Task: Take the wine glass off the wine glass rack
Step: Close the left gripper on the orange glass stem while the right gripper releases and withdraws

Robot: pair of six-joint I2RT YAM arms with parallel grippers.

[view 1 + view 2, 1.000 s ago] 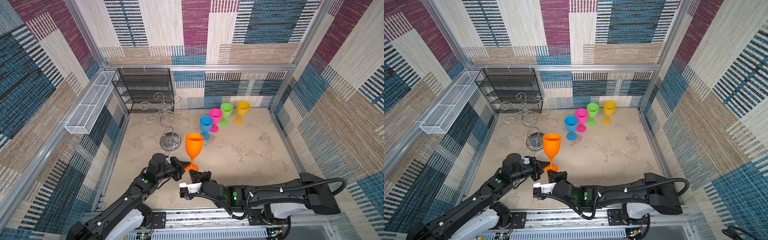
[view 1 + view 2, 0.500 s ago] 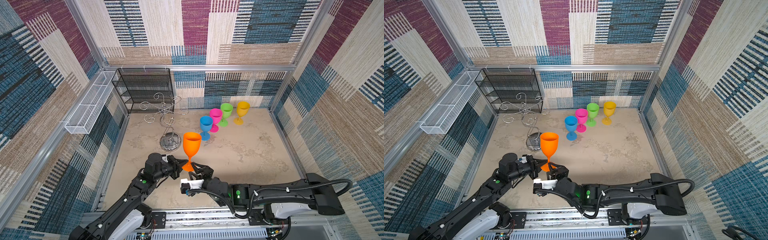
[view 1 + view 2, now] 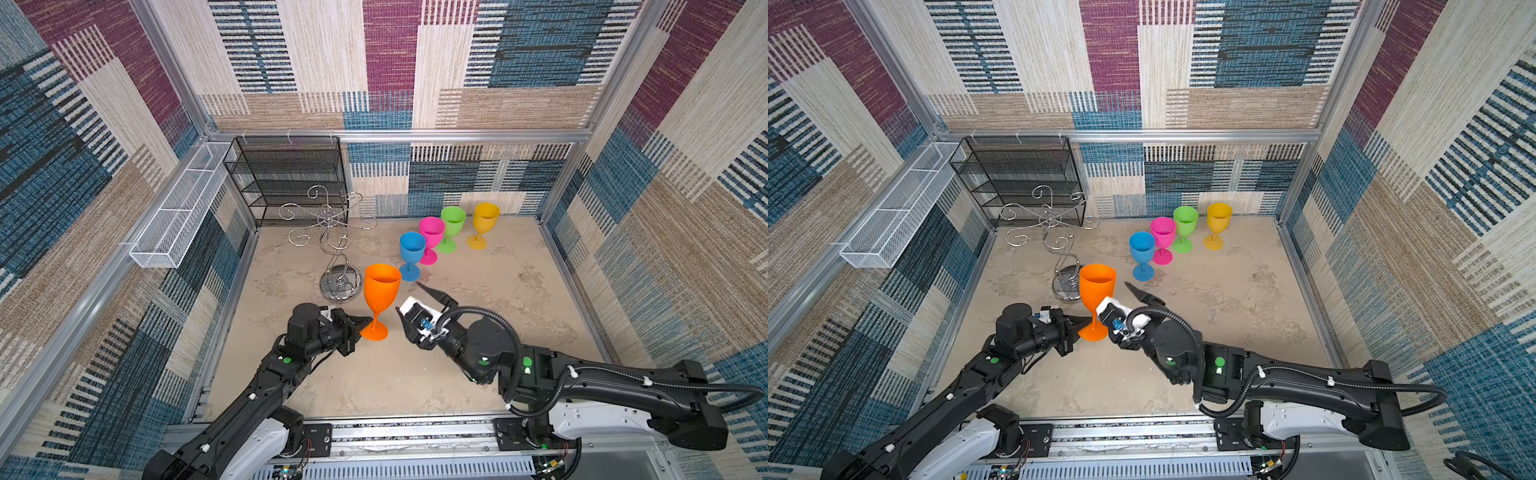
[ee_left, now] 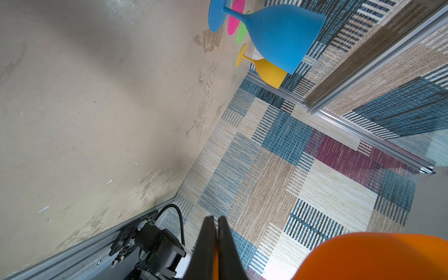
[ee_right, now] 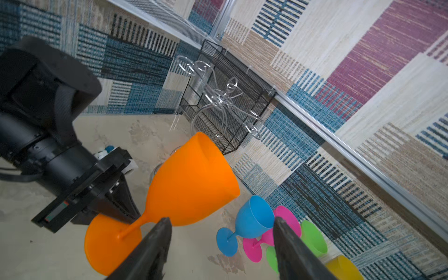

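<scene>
**Already off the wine glass rack (image 3: 341, 286): orange wine glass (image 3: 382, 291) pinched by its foot**

Upright and clear of the rack's scroll arms, the orange wine glass is just in front of the rack's round mirrored base, over the front-left part of the beige tabletop (image 3: 478, 266) in both top views. The left gripper (image 3: 368, 320) reaches in low from the left. Its jaws are clenched on the edge of the glass's foot, tips against the bottom of the stem. The left wrist view shows a sliver of orange between the two closed fingers (image 4: 206, 242). Whether the foot touches the tabletop I cannot tell.

The right gripper (image 3: 411, 301) is just beside the glass on its right, jaws spread wide and grasping nothing. In the right wrist view the stem lies outside the gap, next to one finger (image 5: 152, 249).

Farther back, a blue glass (image 3: 412, 247), pink glass (image 3: 432, 230), green glass (image 3: 453, 218) and yellow glass (image 3: 486, 216) stand upright in a close row. A black mesh shelf unit (image 3: 291, 178) stands in the back-left corner behind the rack. A white mesh basket (image 3: 178, 212) hangs on the left wall.
</scene>
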